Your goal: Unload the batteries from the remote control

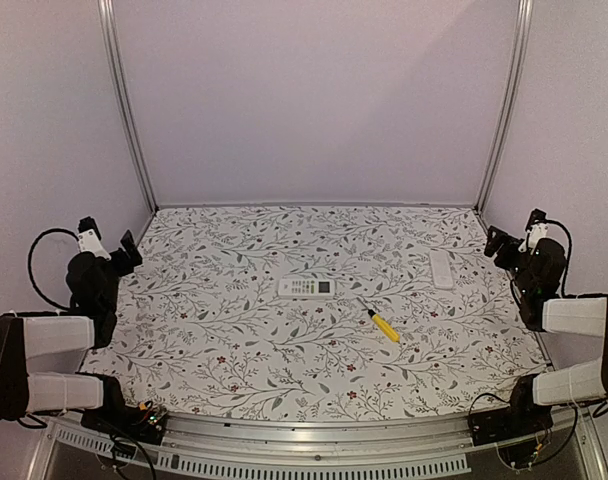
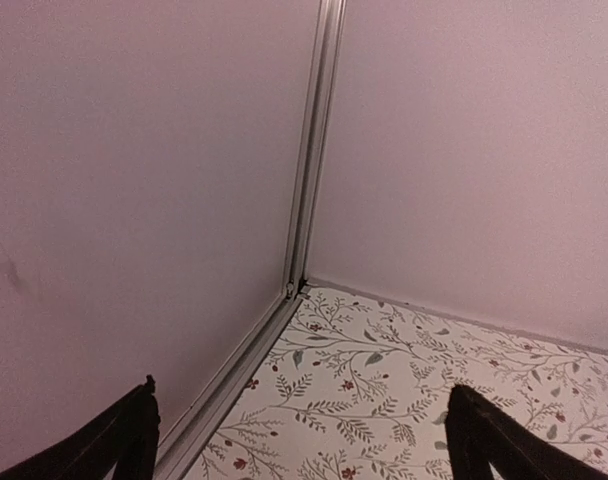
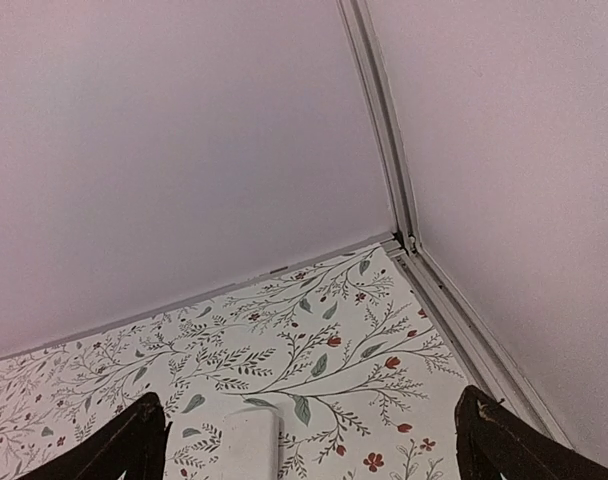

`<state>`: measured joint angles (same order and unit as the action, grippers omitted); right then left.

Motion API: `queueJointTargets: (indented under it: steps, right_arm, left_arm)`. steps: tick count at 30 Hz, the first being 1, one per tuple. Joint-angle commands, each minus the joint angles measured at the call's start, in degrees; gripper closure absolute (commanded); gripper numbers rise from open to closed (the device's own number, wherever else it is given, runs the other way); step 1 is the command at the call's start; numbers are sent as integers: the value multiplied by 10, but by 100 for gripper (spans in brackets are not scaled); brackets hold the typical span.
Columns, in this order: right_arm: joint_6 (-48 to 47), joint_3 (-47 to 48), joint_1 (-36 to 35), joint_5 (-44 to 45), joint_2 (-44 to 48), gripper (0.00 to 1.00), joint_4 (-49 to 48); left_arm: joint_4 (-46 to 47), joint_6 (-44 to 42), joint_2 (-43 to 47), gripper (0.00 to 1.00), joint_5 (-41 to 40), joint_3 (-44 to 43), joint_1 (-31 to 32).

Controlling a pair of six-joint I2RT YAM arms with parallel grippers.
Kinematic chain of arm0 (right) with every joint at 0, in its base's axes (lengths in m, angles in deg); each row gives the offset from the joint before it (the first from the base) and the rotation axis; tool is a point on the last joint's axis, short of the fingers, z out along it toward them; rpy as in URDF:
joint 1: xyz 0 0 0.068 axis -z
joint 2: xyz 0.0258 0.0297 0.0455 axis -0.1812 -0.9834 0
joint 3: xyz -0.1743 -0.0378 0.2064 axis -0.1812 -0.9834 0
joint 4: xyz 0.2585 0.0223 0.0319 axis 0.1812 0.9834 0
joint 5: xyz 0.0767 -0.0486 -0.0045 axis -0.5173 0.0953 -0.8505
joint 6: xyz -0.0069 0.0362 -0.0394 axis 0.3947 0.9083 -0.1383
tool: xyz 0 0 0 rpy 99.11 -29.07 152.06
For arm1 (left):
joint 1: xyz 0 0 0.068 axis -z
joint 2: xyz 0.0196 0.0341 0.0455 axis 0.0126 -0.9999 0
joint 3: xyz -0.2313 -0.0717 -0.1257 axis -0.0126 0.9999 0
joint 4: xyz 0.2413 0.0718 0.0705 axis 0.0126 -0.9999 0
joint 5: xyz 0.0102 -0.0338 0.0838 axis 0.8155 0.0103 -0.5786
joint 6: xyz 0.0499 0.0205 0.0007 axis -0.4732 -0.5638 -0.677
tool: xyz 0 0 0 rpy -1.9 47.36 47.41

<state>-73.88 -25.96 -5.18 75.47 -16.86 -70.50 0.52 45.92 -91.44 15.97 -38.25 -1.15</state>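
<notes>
Near the middle of the flowered table (image 1: 234, 350) lies the remote control (image 1: 306, 287), lengthwise from left to right; I cannot make out its batteries. Just to its right, a yellow-handled screwdriver (image 1: 382, 324) lies at a slant. Farther right sits a small white slab (image 1: 441, 269). My left gripper (image 2: 302, 385) hangs spread wide by the left wall, holding nothing. My right gripper (image 3: 309, 393) is equally spread at the right edge, near the slab.
</notes>
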Motion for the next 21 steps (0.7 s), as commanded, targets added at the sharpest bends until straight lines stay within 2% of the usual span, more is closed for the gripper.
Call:
queueJointTargets:
  steps: [1, 5, 7, 9, 13, 16, 18, 21]
  right_arm:
    - [65, -10, -2, 79, 1, 1, -1]
    - [69, -14, -2, 22, 31, 1, 7]
    - [60, -2, -2, 6, 40, 1, 41]
    - [50, 23, -2, -17, 47, 1, 91]
    - [50, 84, -2, -86, 64, 1, 207]
    - [80, 124, -22, -125, 73, 1, 297]
    - [86, 153, -46, -107, 75, 1, 357]
    - [85, 184, -108, -70, 55, 1, 432]
  left_arm:
    - [-23, 25, 5, 0, -69, -10, 2]
    - [-46, 49, 37, 0, -92, -8, 2]
    - [-114, 80, 68, 0, -95, -27, 2]
    - [-239, 135, 98, 0, -86, -72, 0]
    - [-449, 208, 109, 0, 27, -212, -3]
    - [-542, 233, 85, 0, 159, -288, -1]
    - [-592, 202, 54, 0, 248, -340, 13]
    - [-651, 122, 3, 0, 287, -416, 77]
